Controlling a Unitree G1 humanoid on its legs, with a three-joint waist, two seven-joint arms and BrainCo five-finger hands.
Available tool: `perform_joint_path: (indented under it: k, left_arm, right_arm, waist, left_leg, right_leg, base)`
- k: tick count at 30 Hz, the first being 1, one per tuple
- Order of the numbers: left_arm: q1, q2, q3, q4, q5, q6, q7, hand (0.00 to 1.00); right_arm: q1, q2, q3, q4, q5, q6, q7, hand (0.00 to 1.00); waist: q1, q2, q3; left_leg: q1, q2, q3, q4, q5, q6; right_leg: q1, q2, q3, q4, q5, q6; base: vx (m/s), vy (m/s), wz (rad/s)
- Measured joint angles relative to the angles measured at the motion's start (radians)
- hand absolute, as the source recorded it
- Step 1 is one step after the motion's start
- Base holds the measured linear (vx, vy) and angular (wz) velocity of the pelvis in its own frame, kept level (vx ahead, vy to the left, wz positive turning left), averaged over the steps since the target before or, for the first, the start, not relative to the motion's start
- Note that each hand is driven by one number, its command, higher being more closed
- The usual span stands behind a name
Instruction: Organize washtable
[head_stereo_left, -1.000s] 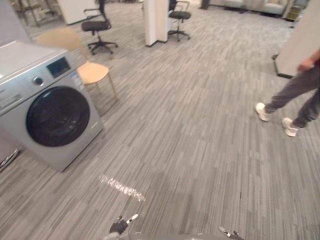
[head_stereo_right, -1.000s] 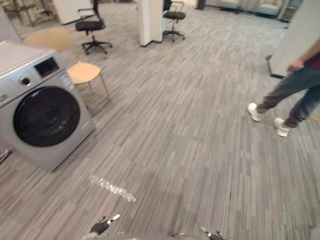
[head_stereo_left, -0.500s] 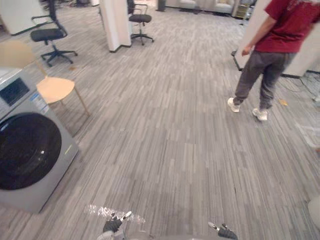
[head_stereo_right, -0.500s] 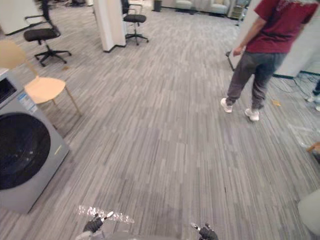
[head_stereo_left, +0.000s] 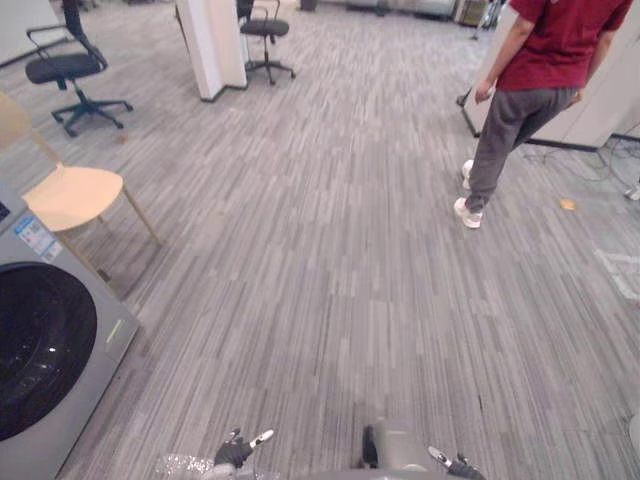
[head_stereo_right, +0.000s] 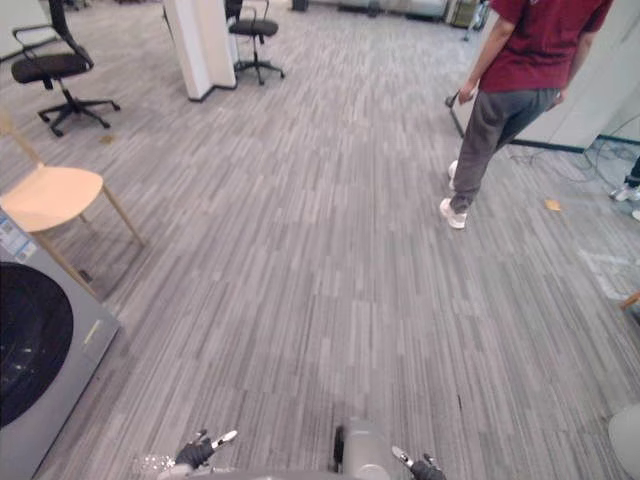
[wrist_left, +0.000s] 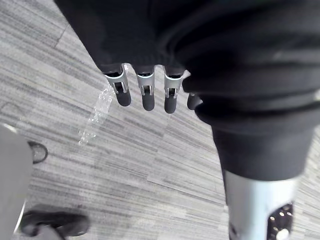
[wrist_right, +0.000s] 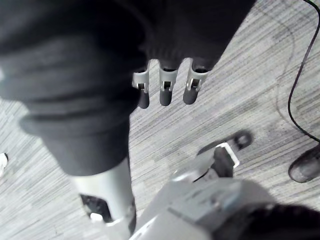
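Both hands hang low by the robot's sides, prob. because there's nothing to grab yet. The left hand has fingers straight & apart, holding nothing. The right hand is the same. Where the washtable is, can't tell. A washing machine sits at the left, w/ a wooden chair near it. Eye views give the room & a person mid-step, far right. Wrist views give the fingers up close over the grey floor.
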Motion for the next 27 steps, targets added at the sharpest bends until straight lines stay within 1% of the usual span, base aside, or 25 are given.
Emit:
perform_joint_path:
  k: [1, 2, 3, 5, 6, 7, 8, 9, 10, 11, 12, 13, 14, 15, 16, 17, 18, 19, 20, 21, 22, 23, 25, 26, 27]
  left_arm:
    - [0.0, 0.002, 0.0, -0.001, 0.004, 0.0, -0.005, 0.0]
    - [-0.001, -0.006, 0.003, -0.005, 0.016, 0.0, -0.007, 0.0]
    - [-0.004, -0.014, 0.006, -0.006, 0.02, -0.001, -0.007, 0.0]
    - [-0.018, -0.043, 0.034, -0.007, 0.039, -0.003, -0.011, 0.0]
    - [-0.021, -0.047, 0.037, -0.008, 0.039, -0.003, -0.01, 0.0]
    - [-0.028, -0.063, 0.042, -0.009, 0.038, -0.003, -0.01, 0.0]
    - [-0.032, -0.068, 0.042, -0.021, 0.038, -0.004, -0.01, 0.0]
    - [-0.033, -0.081, 0.046, -0.042, 0.034, -0.005, -0.011, 0.0]
    - [-0.033, -0.096, 0.065, -0.057, 0.031, -0.005, -0.013, 0.0]
    - [-0.032, -0.114, 0.1, -0.079, 0.028, -0.006, -0.012, 0.0]
    - [-0.032, -0.117, 0.112, -0.087, 0.027, -0.005, -0.013, 0.0]
    - [-0.031, -0.107, 0.123, -0.104, 0.024, -0.006, -0.011, 0.0]
    - [-0.03, -0.097, 0.124, -0.109, 0.019, -0.006, -0.01, 0.0]
    - [-0.024, -0.076, 0.121, -0.12, 0.011, -0.007, -0.009, 0.0]
    - [-0.015, -0.057, 0.121, -0.129, 0.005, -0.013, -0.008, 0.0]
    - [-0.007, -0.049, 0.12, -0.135, -0.001, -0.018, -0.008, 0.0]
    - [0.012, -0.041, 0.117, -0.132, -0.01, -0.027, -0.006, 0.0]
    - [0.033, -0.037, 0.121, -0.136, -0.03, -0.034, -0.004, 0.0]
    - [0.033, -0.031, 0.119, -0.134, -0.03, -0.038, -0.004, 0.0]
    - [0.041, -0.032, 0.119, -0.134, -0.03, -0.041, -0.003, 0.0]
    - [0.046, -0.032, 0.119, -0.134, -0.029, -0.043, -0.003, 0.0]
    - [0.047, -0.029, 0.121, -0.13, -0.031, -0.046, -0.002, 0.0]
    - [0.045, -0.007, 0.123, -0.115, -0.03, -0.045, -0.002, 0.0]
    - [0.044, 0.0, 0.142, -0.102, -0.03, -0.043, 0.005, 0.0]
    - [0.039, 0.009, 0.143, -0.091, -0.031, -0.043, 0.008, 0.0]
  right_arm:
    - [0.002, 0.003, -0.006, 0.0, 0.001, 0.0, 0.0, 0.0]
    - [0.006, 0.0, -0.005, -0.006, 0.002, 0.0, 0.0, 0.0]
    - [0.003, -0.002, -0.005, -0.006, 0.001, -0.001, 0.0, 0.0]
    - [-0.012, -0.012, 0.009, -0.011, 0.0, -0.005, 0.0, 0.0]
    - [-0.012, -0.013, 0.009, -0.012, 0.0, -0.005, 0.0, 0.0]
    - [-0.01, -0.018, 0.009, -0.017, 0.0, -0.005, 0.0, 0.0]
    - [-0.006, -0.017, 0.009, -0.018, 0.0, -0.004, -0.001, 0.0]
    - [0.003, -0.012, 0.008, -0.029, 0.001, -0.004, -0.001, 0.0]
    - [0.009, -0.009, 0.009, -0.041, 0.001, -0.004, -0.001, 0.0]
    - [0.012, -0.01, 0.01, -0.056, 0.001, -0.004, -0.001, 0.0]
    - [0.011, -0.01, 0.009, -0.064, 0.001, -0.005, -0.002, 0.0]
    - [-0.001, -0.006, 0.009, -0.07, 0.001, -0.005, -0.002, 0.0]
    - [-0.008, -0.002, 0.013, -0.07, 0.002, -0.005, -0.003, 0.0]
    - [-0.019, 0.005, 0.024, -0.07, 0.002, -0.004, -0.003, 0.0]
    - [-0.025, 0.008, 0.041, -0.069, 0.003, -0.005, -0.005, 0.0]
    - [-0.032, 0.007, 0.052, -0.069, 0.003, -0.006, -0.007, 0.0]
    - [-0.054, 0.005, 0.049, -0.053, 0.003, -0.008, -0.007, 0.0]
    - [-0.08, 0.007, 0.05, -0.038, 0.005, -0.008, -0.008, 0.0]
    - [-0.085, 0.009, 0.051, -0.039, 0.007, -0.009, -0.01, 0.0]
    - [-0.086, 0.011, 0.053, -0.04, 0.009, -0.009, -0.021, 0.0]
    - [-0.085, 0.008, 0.056, -0.04, 0.009, -0.01, -0.021, 0.0]
    - [-0.085, 0.005, 0.06, -0.033, 0.008, -0.009, -0.025, 0.0]
    - [-0.083, 0.007, 0.054, -0.011, 0.002, -0.009, -0.023, 0.0]
    - [-0.077, 0.01, 0.052, -0.001, -0.006, -0.008, -0.021, 0.0]
    - [-0.076, 0.013, 0.046, 0.007, -0.014, -0.007, -0.02, 0.0]
  waist:
    - [-0.001, -0.006, 0.002]
    - [0.0, -0.008, 0.004]
    - [0.003, 0.0, 0.007]
    - [0.0, 0.028, 0.012]
    - [-0.001, 0.032, 0.01]
    - [-0.005, 0.046, 0.01]
    - [-0.006, 0.049, 0.008]
    - [-0.009, 0.048, 0.006]
    - [-0.011, 0.048, 0.006]
    - [-0.006, 0.054, 0.004]
    - [0.0, 0.059, 0.002]
    - [0.007, 0.056, 0.006]
    - [0.011, 0.052, 0.01]
    - [0.022, 0.034, 0.017]
    - [0.041, 0.02, 0.019]
    - [0.052, 0.02, 0.019]
    - [0.063, 0.021, 0.021]
    - [0.071, 0.024, 0.021]
    - [0.077, 0.026, 0.022]
    - [0.084, 0.03, 0.02]
    - [0.084, 0.038, 0.016]
    - [0.087, 0.032, 0.01]
    - [0.088, 0.007, -0.02]
    - [0.086, -0.022, -0.032]
    - [0.086, -0.039, -0.034]
  left_leg:
    - [0.016, 0.004, -0.007, -0.013, -0.005, -0.003]
    - [0.046, 0.025, -0.017, -0.015, -0.02, -0.025]
    - [0.052, 0.038, -0.017, -0.008, -0.02, -0.026]
    - [0.044, 0.074, -0.013, 0.057, 0.014, -0.082]
    - [0.043, 0.079, -0.014, 0.067, 0.018, -0.09]
    - [0.036, 0.107, -0.021, 0.126, 0.033, -0.115]
    - [0.02, 0.124, -0.03, 0.2, 0.045, -0.133]
    - [-0.039, 0.15, -0.054, 0.371, 0.073, -0.175]
    - [-0.109, 0.165, -0.088, 0.536, 0.126, -0.219]
    - [-0.223, 0.18, -0.135, 0.769, 0.264, -0.273]
    - [-0.286, 0.186, -0.147, 0.885, 0.29, -0.292]
    - [-0.385, 0.191, -0.155, 1.066, 0.288, -0.291]
    - [-0.425, 0.189, -0.151, 1.127, 0.284, -0.288]
    - [-0.492, 0.19, -0.115, 1.193, 0.257, -0.248]
    - [-0.556, 0.192, -0.063, 1.176, 0.217, -0.187]
    - [-0.585, 0.192, -0.039, 1.145, 0.199, -0.161]
    - [-0.634, 0.189, 0.002, 1.017, 0.163, -0.145]
    - [-0.67, 0.184, 0.037, 0.806, 0.153, -0.136]
    - [-0.68, 0.176, 0.045, 0.682, 0.155, -0.137]
    - [-0.677, 0.152, 0.037, 0.338, 0.187, -0.166]
    - [-0.676, 0.153, 0.025, 0.226, 0.199, -0.186]
    - [-0.71, 0.138, 0.013, 0.238, 0.319, -0.187]
    - [-0.727, 0.083, 0.009, 0.274, 0.354, -0.136]
    - [-0.7, 0.033, 0.023, 0.274, 0.363, -0.072]
    - [-0.675, 0.008, 0.033, 0.267, 0.348, -0.053]
  right_leg:
    - [-0.003, -0.005, 0.011, -0.117, 0.053, -0.001]
    - [0.009, 0.004, 0.003, -0.167, 0.201, 0.0]
    - [0.01, 0.018, 0.001, -0.157, 0.199, -0.011]
    - [0.015, 0.051, -0.007, -0.094, 0.119, -0.036]
    - [0.019, 0.054, -0.01, -0.087, 0.112, -0.044]
    - [0.051, 0.074, -0.026, -0.081, 0.079, -0.06]
    - [0.083, 0.089, -0.038, -0.085, 0.055, -0.07]
    - [0.132, 0.102, -0.057, -0.101, 0.027, -0.081]
    - [0.167, 0.115, -0.066, -0.117, 0.01, -0.088]
    - [0.214, 0.136, -0.064, -0.15, -0.004, -0.102]
    - [0.238, 0.151, -0.059, -0.169, -0.007, -0.108]
    - [0.296, 0.169, -0.044, -0.204, -0.012, -0.117]
    - [0.333, 0.174, -0.033, -0.229, -0.013, -0.12]
    - [0.415, 0.176, -0.003, -0.283, -0.013, -0.12]
    - [0.486, 0.17, 0.033, -0.333, -0.012, -0.12]
    - [0.515, 0.164, 0.052, -0.355, -0.012, -0.12]
    - [0.562, 0.152, 0.091, -0.395, -0.011, -0.117]
    - [0.597, 0.133, 0.125, -0.426, -0.019, -0.105]
    - [0.612, 0.124, 0.14, -0.437, -0.03, -0.1]
    - [0.648, 0.1, 0.164, -0.464, -0.057, -0.079]
    - [0.66, 0.098, 0.173, -0.475, -0.069, -0.073]
    - [0.681, 0.075, 0.185, -0.481, -0.112, -0.077]
    - [0.674, 0.024, 0.199, -0.437, -0.13, -0.093]
    - [0.623, -0.019, 0.222, -0.289, -0.12, -0.078]
    - [0.595, -0.034, 0.231, -0.19, -0.109, -0.055]
  base:
    - [0.4, -0.293, 0.14]
    - [0.45, -0.305, 0.05]
    - [0.59, -0.374, -0.14]
    - [0.52, -0.304, -0.22]
    - [0.5, -0.282, -0.04]
    - [0.5, -0.257, 0.09]
    - [0.59, -0.282, 0.22]
    - [0.47, -0.225, 0.3]
    - [0.43, -0.209, 0.23]
    - [0.32, -0.153, 0.03]
    - [0.4, -0.15, -0.24]
    - [0.33, -0.085, -0.3]
    - [0.44, -0.082, -0.41]
    - [0.51, -0.05, -0.53]
    - [0.5, -0.025, -0.63]
    - [0.45, 0.037, -0.83]
    - [0.36, 0.107, -0.92]
    - [0.35, 0.141, -0.88]
    - [0.49, 0.249, -0.74]
    - [0.44, 0.245, -0.44]
    - [0.59, 0.329, -0.43]
    - [0.44, 0.249, -0.23]
    - [0.66, 0.311, -0.22]
    - [0.72, 0.312, -0.14]
    - [0.69, 0.309, 0.08]
